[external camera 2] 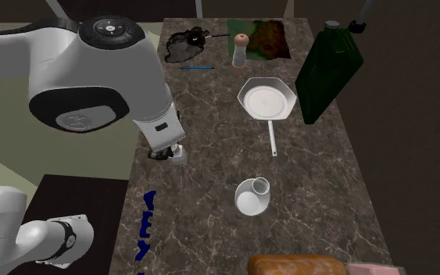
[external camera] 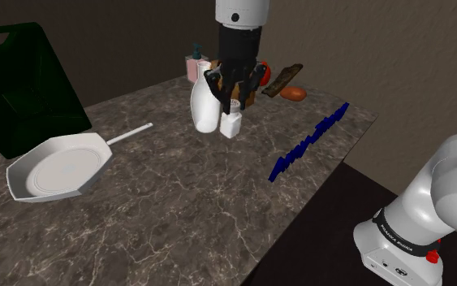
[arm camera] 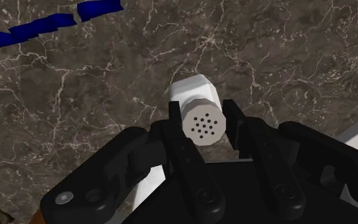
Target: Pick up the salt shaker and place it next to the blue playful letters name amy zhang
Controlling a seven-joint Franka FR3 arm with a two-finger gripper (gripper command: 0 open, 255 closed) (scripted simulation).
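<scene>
white salt shaker point(arm camera: 195, 94) clasped at its cap between the black gripper point(arm camera: 203, 114) fingers point(arm camera: 234, 119).

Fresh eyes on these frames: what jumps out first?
The black pincer poised right over the white salt shaker, beside a white bottle. Then the blue letters near the edge of the counter at the shoulder view's right, and the white pan at its left.
</scene>
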